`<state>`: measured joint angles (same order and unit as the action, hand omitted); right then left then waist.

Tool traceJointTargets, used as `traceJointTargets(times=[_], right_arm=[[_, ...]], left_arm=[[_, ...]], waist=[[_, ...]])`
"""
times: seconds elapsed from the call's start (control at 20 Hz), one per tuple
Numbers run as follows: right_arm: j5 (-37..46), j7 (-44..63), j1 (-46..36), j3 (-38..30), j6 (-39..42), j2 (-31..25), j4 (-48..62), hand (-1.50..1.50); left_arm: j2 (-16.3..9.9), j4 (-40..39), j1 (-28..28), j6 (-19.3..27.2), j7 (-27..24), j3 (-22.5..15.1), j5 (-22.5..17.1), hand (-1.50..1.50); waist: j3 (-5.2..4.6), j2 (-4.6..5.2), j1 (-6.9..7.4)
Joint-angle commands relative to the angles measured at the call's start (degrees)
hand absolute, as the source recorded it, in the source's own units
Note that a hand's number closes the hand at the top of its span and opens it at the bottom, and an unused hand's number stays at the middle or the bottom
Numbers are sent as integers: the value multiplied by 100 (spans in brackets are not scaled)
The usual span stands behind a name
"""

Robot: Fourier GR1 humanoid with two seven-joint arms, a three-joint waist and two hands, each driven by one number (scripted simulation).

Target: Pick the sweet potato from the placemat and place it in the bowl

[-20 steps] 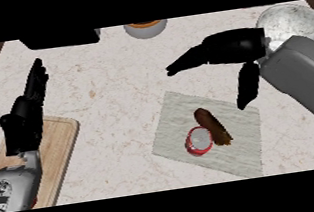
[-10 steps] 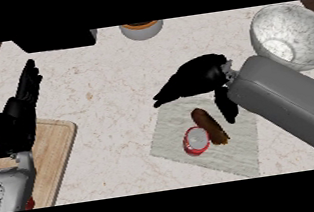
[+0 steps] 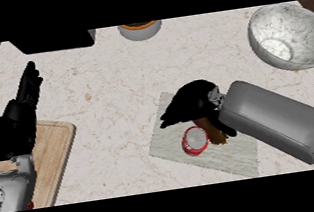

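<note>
The brown sweet potato lies on the grey placemat, mostly covered by my right hand. That hand has come down right over it: its thumb runs along the potato's right side and the fingers stick out to the left, clear of the potato. The speckled metal bowl stands at the back right, away from the hand. My left hand rests open, fingers up, at the left over the wooden board.
A round red-rimmed white object lies on the placemat against the sweet potato's left side. A wooden cutting board sits at the lower left. At the back edge are a black box and an orange-topped container.
My right hand has moved down and toward me from above the placemat's far edge onto the sweet potato. The view has shifted slightly; the left hand has stayed put.
</note>
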<state>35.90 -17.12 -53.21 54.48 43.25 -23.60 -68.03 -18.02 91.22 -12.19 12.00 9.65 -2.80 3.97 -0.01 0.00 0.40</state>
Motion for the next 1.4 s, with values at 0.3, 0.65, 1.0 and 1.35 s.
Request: traceJointTargets(times=[0.3,0.65,1.0,1.35], right_arm=[[1162,-54,367,-101,121,394,496,-150],[1858,-732,642,-86,-742,674,1586,-150],[2471,-995,727,-180,-990,1093,2114,-150],[2934,-1602,950,-122,-1621,938,1940,150]], left_arm=[[120,151,20,-145,117,135,115,0],[153,-181,-192,-214,12,332,198,0],[381,-155,-278,-303,33,254,261,0],[557,345,184,-105,205,72,574,0]], waist=[[1,-2,-6],[1,16,12],[1,14,5],[2,0,-3]])
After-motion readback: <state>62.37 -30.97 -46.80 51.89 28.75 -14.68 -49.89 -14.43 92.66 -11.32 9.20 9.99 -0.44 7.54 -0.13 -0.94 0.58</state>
